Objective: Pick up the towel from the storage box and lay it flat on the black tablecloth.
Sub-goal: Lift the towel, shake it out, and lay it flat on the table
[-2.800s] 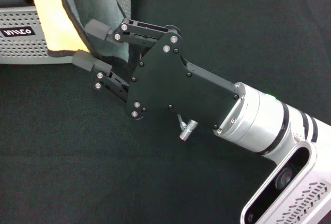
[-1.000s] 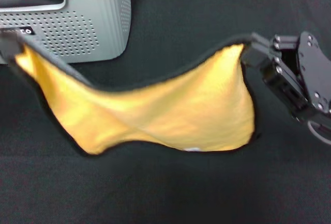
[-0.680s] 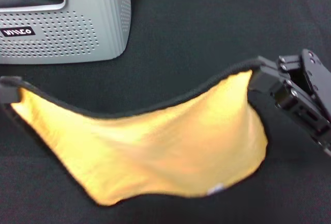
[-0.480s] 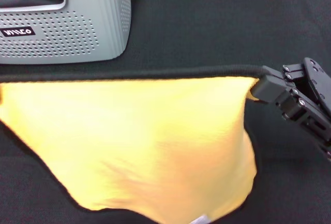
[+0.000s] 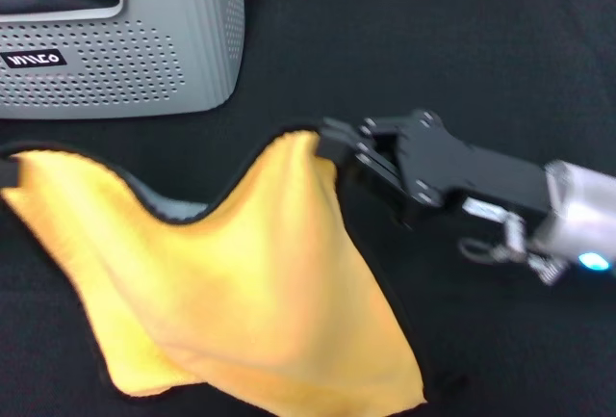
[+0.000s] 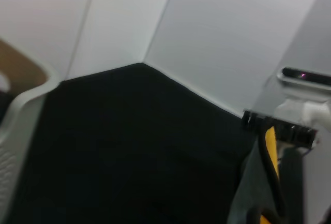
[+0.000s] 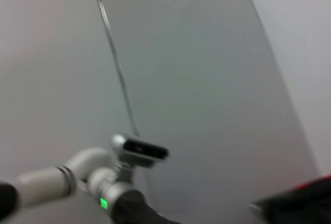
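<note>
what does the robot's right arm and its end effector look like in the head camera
The right end effector is matte black, built from flat angular plates with small round screw heads, ending in slim black fingers. Behind it sits a smooth silver-grey cylindrical wrist section with a small cyan light. A thin looped cable with a metal connector hangs beneath that joint.

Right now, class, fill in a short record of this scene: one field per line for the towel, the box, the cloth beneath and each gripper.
towel: out of the box, held up by two corners, sagging between them, not flat
storage box: far left on the cloth, dark fabric inside
black tablecloth: spread under everything
right gripper: shut on one towel corner, near the middle
left gripper: at the left edge by the towel's other corner; fingers not visible
</note>
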{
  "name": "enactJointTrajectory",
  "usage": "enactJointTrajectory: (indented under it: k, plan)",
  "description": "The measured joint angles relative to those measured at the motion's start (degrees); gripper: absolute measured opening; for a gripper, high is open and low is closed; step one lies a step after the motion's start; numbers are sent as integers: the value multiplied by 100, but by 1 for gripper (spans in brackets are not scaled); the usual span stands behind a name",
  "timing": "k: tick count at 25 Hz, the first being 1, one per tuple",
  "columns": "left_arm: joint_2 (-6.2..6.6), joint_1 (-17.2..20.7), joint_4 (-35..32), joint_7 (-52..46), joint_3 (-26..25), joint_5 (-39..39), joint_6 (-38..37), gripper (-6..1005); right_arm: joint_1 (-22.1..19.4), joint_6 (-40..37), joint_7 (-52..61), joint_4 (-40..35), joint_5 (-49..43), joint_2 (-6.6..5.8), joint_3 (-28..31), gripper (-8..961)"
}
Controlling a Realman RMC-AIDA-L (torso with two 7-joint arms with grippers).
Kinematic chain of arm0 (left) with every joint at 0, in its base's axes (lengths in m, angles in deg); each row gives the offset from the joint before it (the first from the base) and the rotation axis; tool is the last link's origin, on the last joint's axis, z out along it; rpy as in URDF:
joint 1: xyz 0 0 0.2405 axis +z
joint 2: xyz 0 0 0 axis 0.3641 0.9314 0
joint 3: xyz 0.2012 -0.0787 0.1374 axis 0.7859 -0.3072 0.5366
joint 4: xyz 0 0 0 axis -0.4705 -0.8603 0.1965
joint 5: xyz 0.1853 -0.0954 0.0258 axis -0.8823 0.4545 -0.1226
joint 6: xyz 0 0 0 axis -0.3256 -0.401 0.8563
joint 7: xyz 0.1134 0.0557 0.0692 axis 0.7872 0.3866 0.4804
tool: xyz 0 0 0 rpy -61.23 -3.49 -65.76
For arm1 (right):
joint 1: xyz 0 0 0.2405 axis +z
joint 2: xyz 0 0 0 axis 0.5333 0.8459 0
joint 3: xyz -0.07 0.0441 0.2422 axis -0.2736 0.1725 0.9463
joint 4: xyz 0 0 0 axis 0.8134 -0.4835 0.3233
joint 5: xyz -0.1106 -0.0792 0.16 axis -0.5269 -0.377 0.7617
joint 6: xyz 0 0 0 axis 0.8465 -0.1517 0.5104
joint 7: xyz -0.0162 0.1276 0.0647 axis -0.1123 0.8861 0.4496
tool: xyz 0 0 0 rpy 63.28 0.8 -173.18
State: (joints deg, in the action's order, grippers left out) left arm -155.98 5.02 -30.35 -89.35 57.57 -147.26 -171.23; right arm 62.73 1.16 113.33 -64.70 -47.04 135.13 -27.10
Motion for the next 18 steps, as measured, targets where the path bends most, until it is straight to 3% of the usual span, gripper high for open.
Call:
enactJointTrajectory:
  k: [3, 6, 18]
  plan:
    - [-381, -536, 297, 353, -944, -1175, 21, 12, 250, 661, -161, -63, 39, -1, 23, 19]
    - [-591, -885, 373, 532, -1452, -1934, 344, 12, 466, 1221, -179, -16, 49, 0, 80, 20]
    - [-814, -1383, 615, 373, -1449, -2728, 2015, 12, 852, 2411, -250, 517, 49, -2, 383, 24]
